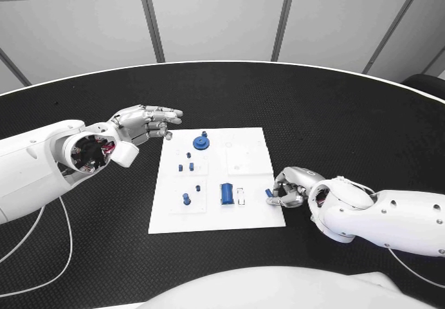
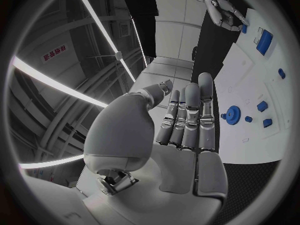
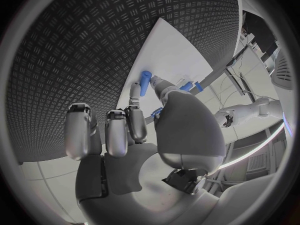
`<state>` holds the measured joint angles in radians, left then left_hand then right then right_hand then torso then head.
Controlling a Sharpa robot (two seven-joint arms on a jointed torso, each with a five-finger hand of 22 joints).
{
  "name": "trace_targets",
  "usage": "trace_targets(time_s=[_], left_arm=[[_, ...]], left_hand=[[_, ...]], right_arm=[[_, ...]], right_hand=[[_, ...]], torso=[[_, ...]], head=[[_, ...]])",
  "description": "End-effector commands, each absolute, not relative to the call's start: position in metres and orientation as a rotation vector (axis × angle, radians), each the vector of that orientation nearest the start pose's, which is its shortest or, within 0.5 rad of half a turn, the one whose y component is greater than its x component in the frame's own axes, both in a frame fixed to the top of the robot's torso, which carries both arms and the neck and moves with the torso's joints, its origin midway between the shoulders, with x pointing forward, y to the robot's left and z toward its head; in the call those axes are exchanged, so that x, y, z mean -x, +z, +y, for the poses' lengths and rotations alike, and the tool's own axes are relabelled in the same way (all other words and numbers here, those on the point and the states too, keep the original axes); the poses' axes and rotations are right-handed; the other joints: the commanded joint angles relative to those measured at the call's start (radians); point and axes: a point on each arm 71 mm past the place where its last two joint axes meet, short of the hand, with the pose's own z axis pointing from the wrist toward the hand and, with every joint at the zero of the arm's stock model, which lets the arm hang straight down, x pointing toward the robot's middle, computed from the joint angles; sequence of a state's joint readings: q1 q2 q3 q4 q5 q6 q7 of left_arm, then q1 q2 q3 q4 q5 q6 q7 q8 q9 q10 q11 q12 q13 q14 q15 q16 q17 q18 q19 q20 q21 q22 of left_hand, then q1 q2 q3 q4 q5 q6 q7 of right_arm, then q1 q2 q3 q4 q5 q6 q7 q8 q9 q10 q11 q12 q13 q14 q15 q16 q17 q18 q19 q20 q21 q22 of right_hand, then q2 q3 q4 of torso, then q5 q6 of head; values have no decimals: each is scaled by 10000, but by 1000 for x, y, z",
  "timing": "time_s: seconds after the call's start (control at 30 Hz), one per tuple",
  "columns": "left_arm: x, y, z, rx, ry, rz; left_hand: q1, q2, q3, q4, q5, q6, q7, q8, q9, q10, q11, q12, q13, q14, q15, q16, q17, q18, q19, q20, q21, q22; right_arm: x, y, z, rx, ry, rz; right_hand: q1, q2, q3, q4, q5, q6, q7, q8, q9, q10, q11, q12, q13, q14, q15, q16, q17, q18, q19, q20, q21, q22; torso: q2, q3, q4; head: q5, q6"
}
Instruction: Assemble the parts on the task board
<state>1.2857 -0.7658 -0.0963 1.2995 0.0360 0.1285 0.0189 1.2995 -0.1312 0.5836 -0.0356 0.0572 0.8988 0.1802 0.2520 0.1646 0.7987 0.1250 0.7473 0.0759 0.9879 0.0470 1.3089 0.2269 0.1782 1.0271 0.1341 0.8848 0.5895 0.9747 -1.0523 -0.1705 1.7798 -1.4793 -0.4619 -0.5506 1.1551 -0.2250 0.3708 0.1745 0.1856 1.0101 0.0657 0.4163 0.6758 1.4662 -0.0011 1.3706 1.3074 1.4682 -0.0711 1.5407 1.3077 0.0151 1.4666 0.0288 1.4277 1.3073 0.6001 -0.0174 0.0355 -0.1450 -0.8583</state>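
At the left of the head view, a smooth white-shelled arm [image 1: 37, 164] ends in a round open wrist collar with dark, reddish parts inside, and from it grows a silver, metal-segmented many-fingered hand [image 1: 148, 122]; thin white cables trail off it along the lower left of the frame. At the lower right, a second glossy white arm [image 1: 394, 219], dotted with small dark screw holes, carries a matching silver hand [image 1: 289, 187]. The wrist views show grey-silver palms with jointed fingers, smooth rounded thumb casings and exposed metal fittings near the base.
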Motion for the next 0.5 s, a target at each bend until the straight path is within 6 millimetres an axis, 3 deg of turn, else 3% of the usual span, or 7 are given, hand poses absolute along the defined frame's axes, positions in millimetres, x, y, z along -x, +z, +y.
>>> trace_targets(time_s=[0.03,0.2,0.4,0.5], left_arm=[[-521,-190,215,11566,-15740,19293],[-521,-190,215,11569,-15736,19289],[-521,-190,215,11570,-15735,19292],[-521,-190,215,11574,-15731,19289]], left_hand=[[-91,12,26,60,-17,-31,47,-57,14,-66,-10,2,14,-51,37,-15,8,71,56,38,-54,-8],[-91,12,26,60,-17,-31,47,-57,14,-66,-10,2,14,-51,37,-15,8,71,56,38,-54,-8],[-100,13,23,76,-17,-33,47,-62,15,-70,-10,3,15,-51,38,-14,9,71,60,39,-61,-14],[-100,13,23,76,-17,-33,47,-62,15,-70,-10,3,15,-51,38,-14,9,71,60,39,-61,-14]], right_arm=[[-364,-300,-254,-2026,2920,19864],[-364,-301,-253,-1924,2840,19864],[-365,-301,-253,-1784,2731,19801],[-364,-301,-252,-1778,2742,19762]], right_hand=[[183,46,93,-115,88,-27,16,-54,-1592,195,-78,-21,1602,926,-38,22,2199,117,792,1,30,2247],[936,266,883,-696,190,7,-28,-62,-1558,186,-125,-19,1607,930,-84,32,2218,110,802,-46,64,2262],[1039,351,1339,-936,221,31,-33,-63,-1532,186,-130,-13,1612,933,-85,40,2233,104,807,-51,82,2272],[926,323,1615,-1062,624,32,-24,-46,-1489,185,-124,-13,1614,933,-81,39,2233,105,809,-55,77,2275]], torso=[[7,4,5],[-4,0,2],[-1,-7,8],[-7,-6,4]], head=[[-4,-14],[6,-25],[-4,-17],[5,-25]])
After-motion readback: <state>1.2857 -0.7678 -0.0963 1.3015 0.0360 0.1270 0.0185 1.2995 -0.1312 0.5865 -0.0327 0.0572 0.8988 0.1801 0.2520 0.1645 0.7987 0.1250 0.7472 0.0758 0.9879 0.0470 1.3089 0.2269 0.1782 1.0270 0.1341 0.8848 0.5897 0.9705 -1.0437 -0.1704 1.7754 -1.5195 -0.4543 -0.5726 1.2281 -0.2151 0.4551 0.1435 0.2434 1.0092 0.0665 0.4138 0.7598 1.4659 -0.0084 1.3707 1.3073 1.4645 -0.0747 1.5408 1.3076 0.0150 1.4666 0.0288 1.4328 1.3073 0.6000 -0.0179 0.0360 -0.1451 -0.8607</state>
